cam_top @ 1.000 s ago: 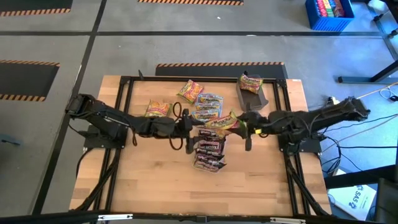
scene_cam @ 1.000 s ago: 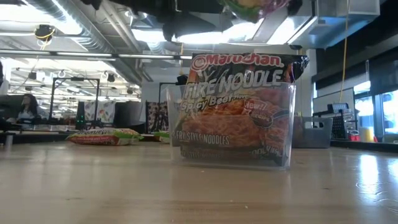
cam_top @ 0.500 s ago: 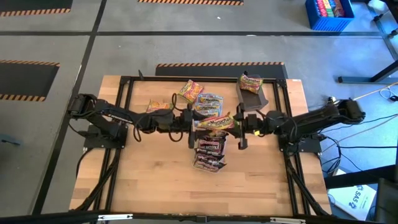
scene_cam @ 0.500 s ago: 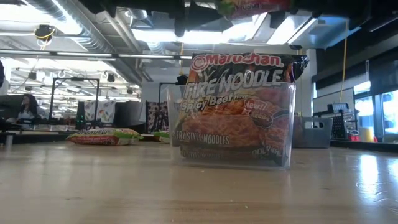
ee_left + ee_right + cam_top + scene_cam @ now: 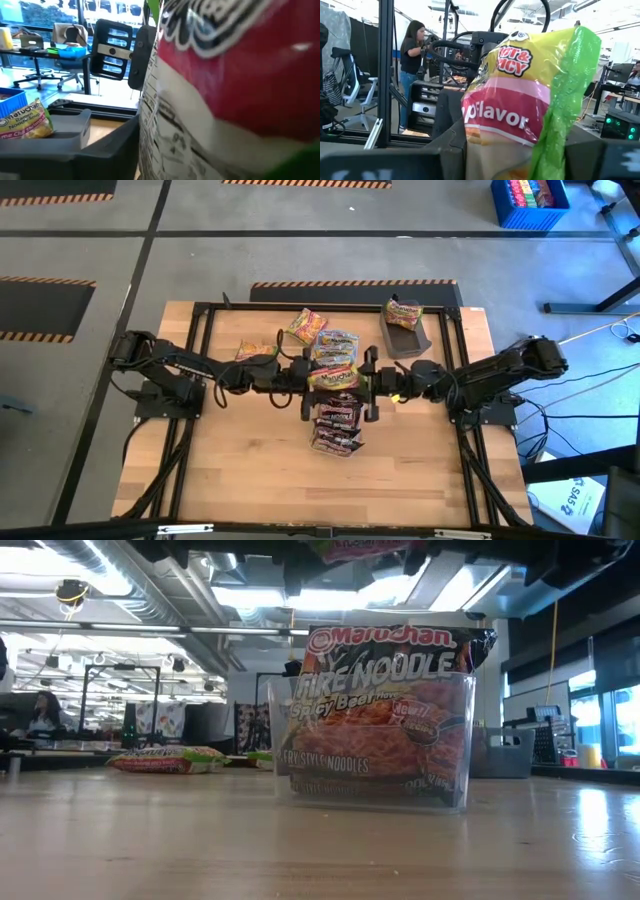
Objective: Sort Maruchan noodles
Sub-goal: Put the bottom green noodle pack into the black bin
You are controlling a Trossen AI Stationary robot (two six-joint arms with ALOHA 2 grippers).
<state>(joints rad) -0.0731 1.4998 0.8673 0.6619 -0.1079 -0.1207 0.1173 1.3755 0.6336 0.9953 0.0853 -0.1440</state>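
Note:
A yellow-green-red Maruchan noodle packet point(image 5: 335, 377) hangs in the air over the clear tub point(image 5: 335, 430), which holds upright maroon packets point(image 5: 375, 705). My right gripper point(image 5: 368, 383) comes in level from the table's right and is shut on the packet point(image 5: 520, 100). My left gripper point(image 5: 306, 380) comes in level from the left and stands open at the packet's other end, which fills the left wrist view point(image 5: 225, 90). My right gripper pinches the right-hand end of the packet point(image 5: 485, 150) between its two fingers point(image 5: 447, 145), coming level from the table's right. The packet is lifted clear above the tub and sticks out past the fingertips toward my left gripper. My left gripper's fingers stand at the packet's left end; I cannot tell whether they touch it.
Loose packets lie on the far half of the table point(image 5: 305, 325) point(image 5: 335, 345) point(image 5: 255, 352). A dark grey tray point(image 5: 410, 338) at the far right holds one yellow packet point(image 5: 403, 312). A black frame point(image 5: 200, 320) borders the table. A person stands in the room beyond.
My right gripper has carried the packet toward the table's left, levelling out, until the packet's free end has reached my left gripper above the tub. My left gripper has shifted slightly toward the right and then kept still.

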